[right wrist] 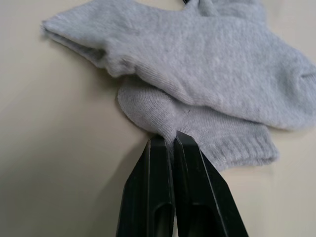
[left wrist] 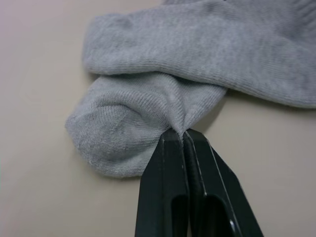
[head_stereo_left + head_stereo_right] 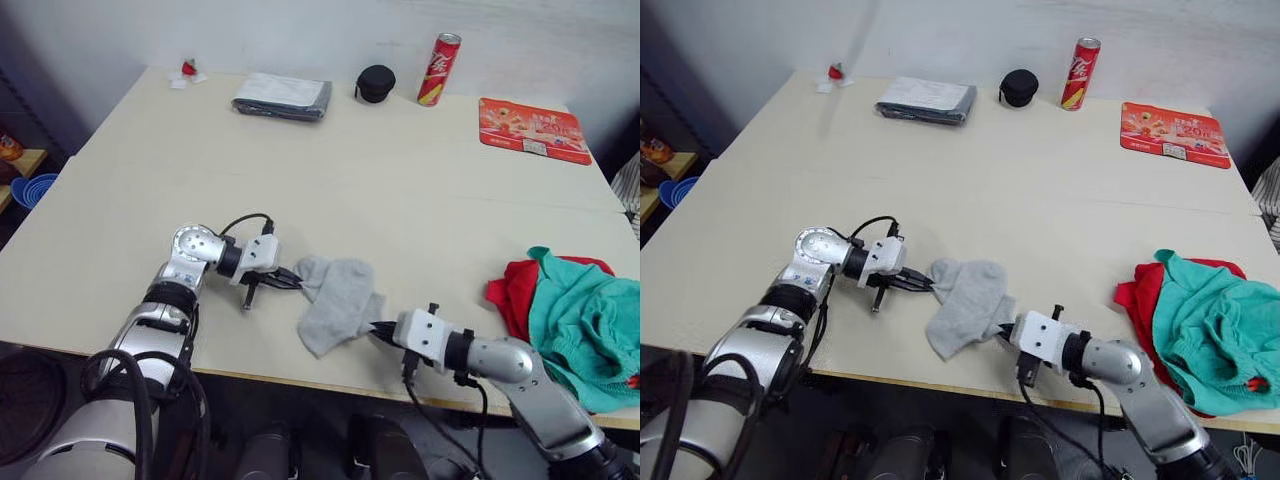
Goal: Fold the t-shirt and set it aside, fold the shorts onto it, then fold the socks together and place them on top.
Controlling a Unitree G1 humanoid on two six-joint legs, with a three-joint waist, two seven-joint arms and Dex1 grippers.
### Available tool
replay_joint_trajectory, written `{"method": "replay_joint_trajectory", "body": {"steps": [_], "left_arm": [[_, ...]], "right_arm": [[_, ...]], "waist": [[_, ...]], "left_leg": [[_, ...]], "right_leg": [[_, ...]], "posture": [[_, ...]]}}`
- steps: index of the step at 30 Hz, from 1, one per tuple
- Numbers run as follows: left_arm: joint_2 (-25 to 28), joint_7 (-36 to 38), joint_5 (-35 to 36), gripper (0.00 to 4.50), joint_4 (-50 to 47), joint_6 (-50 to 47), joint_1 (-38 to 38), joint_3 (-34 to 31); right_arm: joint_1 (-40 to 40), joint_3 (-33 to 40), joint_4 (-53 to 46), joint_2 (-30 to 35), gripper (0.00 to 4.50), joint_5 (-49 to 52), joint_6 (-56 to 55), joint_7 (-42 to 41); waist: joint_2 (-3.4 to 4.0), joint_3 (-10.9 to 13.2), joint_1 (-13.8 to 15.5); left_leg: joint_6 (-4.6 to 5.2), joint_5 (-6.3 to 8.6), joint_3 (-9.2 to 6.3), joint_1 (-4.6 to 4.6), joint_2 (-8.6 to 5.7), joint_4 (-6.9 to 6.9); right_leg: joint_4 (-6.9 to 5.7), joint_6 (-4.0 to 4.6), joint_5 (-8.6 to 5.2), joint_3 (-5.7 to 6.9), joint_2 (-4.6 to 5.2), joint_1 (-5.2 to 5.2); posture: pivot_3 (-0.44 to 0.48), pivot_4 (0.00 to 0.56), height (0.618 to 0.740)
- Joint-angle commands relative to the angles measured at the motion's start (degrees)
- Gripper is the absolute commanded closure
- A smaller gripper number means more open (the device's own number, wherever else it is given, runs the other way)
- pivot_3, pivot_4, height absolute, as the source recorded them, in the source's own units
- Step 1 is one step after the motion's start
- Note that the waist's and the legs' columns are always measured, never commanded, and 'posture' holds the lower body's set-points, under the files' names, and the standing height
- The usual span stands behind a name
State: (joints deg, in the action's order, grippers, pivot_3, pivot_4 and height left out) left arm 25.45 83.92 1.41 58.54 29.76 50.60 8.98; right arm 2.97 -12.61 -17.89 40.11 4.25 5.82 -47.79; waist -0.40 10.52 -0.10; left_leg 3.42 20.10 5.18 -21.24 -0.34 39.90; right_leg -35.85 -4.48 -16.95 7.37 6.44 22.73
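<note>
Grey knitted socks (image 3: 337, 299) lie lengthwise between my grippers, left (image 3: 292, 281) pinching one end, right (image 3: 381, 331) clamped on the other.

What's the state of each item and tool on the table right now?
socks: overlapping heap near the front edge, pinched at both ends
left tool: shut on the socks' fabric
right tool: fingers together at the socks' edge
shorts: crumpled, lying on the t-shirt
t-shirt: bunched under the shorts
can: upright
round black case: closed
grey packet: folded flat
</note>
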Motion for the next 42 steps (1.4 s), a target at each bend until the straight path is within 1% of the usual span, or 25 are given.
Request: {"method": "replay_joint_trajectory", "body": {"steps": [1, 5, 9, 12, 15, 16, 17, 19, 22, 24, 25, 26, 27, 30, 31, 33, 36, 39, 42], "left_arm": [[3.3, 2.1, 2.7, 4.47, -13.2, -6.4, -8.1, -0.2], [7.6, -3.3, 6.9, 4.47, -37.0, -19.7, -20.9, -2.8], [11.0, -8.7, 9.4, 4.47, -55.0, -28.3, -32.5, -4.9], [11.7, -12.8, 9.9, 4.47, -61.5, -32.1, -37.0, -5.6], [11.8, -15.1, 10.8, 4.47, -64.4, -35.1, -39.7, -5.5], [11.9, -15.4, 11.2, 4.47, -64.9, -36.0, -40.0, -5.4], [12.0, -15.7, 11.8, 4.14, -65.3, -37.3, -40.2, -5.4], [12.1, -16.0, 13.3, 3.84, -66.1, -39.4, -40.1, -5.7], [13.3, -14.2, 15.9, 2.88, -66.6, -40.0, -39.8, -6.7], [15.7, -11.0, 18.8, 2.25, -67.1, -42.1, -39.8, -7.4], [17.5, -8.8, 20.4, 1.89, -67.2, -44.0, -39.8, -7.7], [19.1, -6.8, 21.8, 1.63, -67.0, -45.8, -39.5, -7.9], [20.8, -5.3, 23.7, 1.26, -66.8, -49.1, -38.7, -8.0], [22.7, -5.2, 28.3, 0.26, -65.2, -59.0, -34.3, -8.2], [22.5, -5.8, 28.9, 0.04, -64.2, -61.4, -32.5, -8.1], [21.0, -7.6, 28.6, 0.04, -60.6, -65.0, -27.7, -7.2], [17.0, -10.0, 27.4, 0.04, -53.3, -71.4, -18.6, -3.9], [12.3, -11.8, 22.1, 0.04, -44.5, -71.6, -10.6, 1.5], [6.7, -13.2, 18.7, 0.04, -34.7, -68.1, -4.2, 3.6]], "right_arm": [[2.4, 2.3, 6.4, 2.0, 4.5, 3.4, -6.1, -6.8], [7.7, 2.5, 16.5, 2.0, 4.5, 3.2, -13.2, -10.3], [11.8, 2.1, 25.1, 1.2, 4.5, 2.2, -19.7, -12.8], [14.1, 2.0, 29.5, 0.8, 4.5, 1.6, -22.6, -13.5], [15.1, 2.3, 31.3, 0.6, 4.5, 2.5, -22.0, -14.5], [14.9, 2.6, 31.2, 0.7, 4.5, 3.1, -21.7, -14.8], [14.2, 3.0, 29.9, 1.1, 4.13, 4.9, -20.0, -16.0], [12.9, 4.3, 28.4, 1.9, 3.79, 5.1, -20.3, -15.3], [9.3, 7.4, 24.0, 4.3, 2.79, 7.0, -18.2, -15.4], [5.6, 10.3, 19.2, 6.5, 2.11, 9.8, -15.0, -15.8], [2.8, 12.3, 16.0, 7.9, 1.73, 12.1, -12.7, -16.2], [-0.1, 14.4, 12.5, 9.2, 1.46, 14.8, -9.7, -16.6], [-3.6, 16.8, 8.5, 10.4, 1.04, 17.9, -5.9, -16.6], [-12.9, 23.7, -2.8, 11.7, 0.01, 28.1, 6.7, -13.0], [-15.5, 25.5, -6.4, 11.6, 0.0, 31.9, 11.7, -10.8], [-20.4, 28.4, -13.7, 11.0, 0.0, 40.8, 22.2, -4.3], [-25.1, 27.4, -22.4, 9.1, 0.0, 51.9, 35.1, 9.5], [-25.1, 22.7, -26.3, 5.7, 0.0, 57.8, 42.8, 21.9], [-22.9, 19.1, -27.1, 1.0, 0.0, 61.8, 46.1, 30.9]], "waist": [[0.0, 0.0, -0.3], [0.04, 0.0, -0.8], [0.1, 0.1, -1.3], [0.17, 0.1, -1.1], [0.21, 0.1, -1.1], [0.22, 0.1, -1.1], [0.23, 0.1, -1.1], [0.25, 0.1, -1.0], [0.36, 0.2, -0.3], [0.41, 0.2, 0.0], [0.47, 0.2, 0.1], [0.58, 0.3, 0.2], [0.72, 0.4, 0.4], [0.88, 0.5, 0.6], [0.9, 0.5, 0.7], [0.9, 0.5, 0.9], [0.88, 0.5, 1.3], [0.84, 0.5, 1.5], [0.79, 0.5, 1.5]], "left_leg": [[-0.02, 0.01, 0.0, 0.03, 0.02, 0.0], [-0.03, 0.01, -0.05, 0.14, 0.06, 0.01], [-0.04, 0.02, -0.13, 0.15, 0.06, 0.02], [-0.06, 0.02, -0.14, 0.18, 0.05, 0.03], [-0.07, 0.02, -0.17, 0.19, 0.04, 0.07], [-0.07, 0.03, -0.17, 0.2, 0.04, 0.07], [-0.09, 0.03, -0.18, 0.19, 0.04, 0.06], [-0.1, 0.04, -0.19, 0.18, 0.04, 0.05], [-0.11, 0.05, -0.2, 0.14, 0.04, 0.04], [-0.13, 0.08, -0.2, 0.14, 0.04, 0.04], [-0.13, 0.08, -0.22, 0.12, 0.04, 0.03], [-0.14, 0.09, -0.23, 0.11, 0.04, 0.0], [-0.15, 0.09, -0.24, 0.09, 0.04, -0.02], [-0.13, 0.09, -0.29, 0.07, 0.04, -0.06], [-0.13, 0.09, -0.29, 0.09, 0.04, -0.05], [-0.12, 0.09, -0.3, 0.11, 0.04, -0.02], [-0.12, 0.09, -0.31, 0.14, 0.05, -0.04], [-0.13, 0.1, -0.32, 0.08, 0.03, -0.05], [-0.12, 0.1, -0.29, 0.01, 0.0, -0.05]], "right_leg": [[0.0, 0.0, 0.0, 0.0, 0.0, -0.02], [0.0, 0.0, 0.0, -0.02, 0.02, -0.14], [0.03, 0.01, 0.0, -0.02, 0.06, -0.17], [0.16, 0.01, 0.0, -0.03, 0.09, -0.21], [0.21, 0.02, 0.0, -0.05, 0.11, -0.22], [0.2, 0.02, 0.0, -0.05, 0.11, -0.22], [0.21, 0.02, 0.0, -0.04, 0.11, -0.22], [0.21, 0.02, 0.0, -0.03, 0.11, -0.21], [0.23, 0.02, 0.0, -0.02, 0.11, -0.2], [0.25, 0.02, 0.0, -0.02, 0.11, -0.2], [0.26, 0.02, 0.0, -0.01, 0.11, -0.19], [0.3, 0.04, -0.01, 0.0, 0.11, -0.19], [0.31, 0.05, -0.01, 0.01, 0.11, -0.18], [0.34, 0.05, -0.01, 0.02, 0.11, -0.18], [0.38, 0.05, -0.01, 0.02, 0.11, -0.22], [0.33, 0.05, -0.01, -0.01, 0.12, -0.22], [0.29, 0.05, -0.02, -0.02, 0.12, -0.2], [0.32, 0.05, -0.01, -0.02, 0.11, -0.17], [0.31, 0.04, -0.01, 0.0, 0.1, -0.15]], "posture": [[0.0, 0.15, 0.74], [0.0, 0.15, 0.74], [0.0, 0.15, 0.74], [0.0, 0.15, 0.74], [0.0, 0.15, 0.74], [0.0, 0.15, 0.74], [0.0, 0.15, 0.74], [0.0, 0.15, 0.74], [0.0, 0.15, 0.74], [0.0, 0.15, 0.74], [0.0, 0.15, 0.74], [0.0, 0.15, 0.74], [0.0, 0.15, 0.74], [0.0, 0.15, 0.74], [0.0, 0.15, 0.74], [0.0, 0.15, 0.74], [0.0, 0.15, 0.74], [0.0, 0.15, 0.74], [0.0, 0.15, 0.74]]}}
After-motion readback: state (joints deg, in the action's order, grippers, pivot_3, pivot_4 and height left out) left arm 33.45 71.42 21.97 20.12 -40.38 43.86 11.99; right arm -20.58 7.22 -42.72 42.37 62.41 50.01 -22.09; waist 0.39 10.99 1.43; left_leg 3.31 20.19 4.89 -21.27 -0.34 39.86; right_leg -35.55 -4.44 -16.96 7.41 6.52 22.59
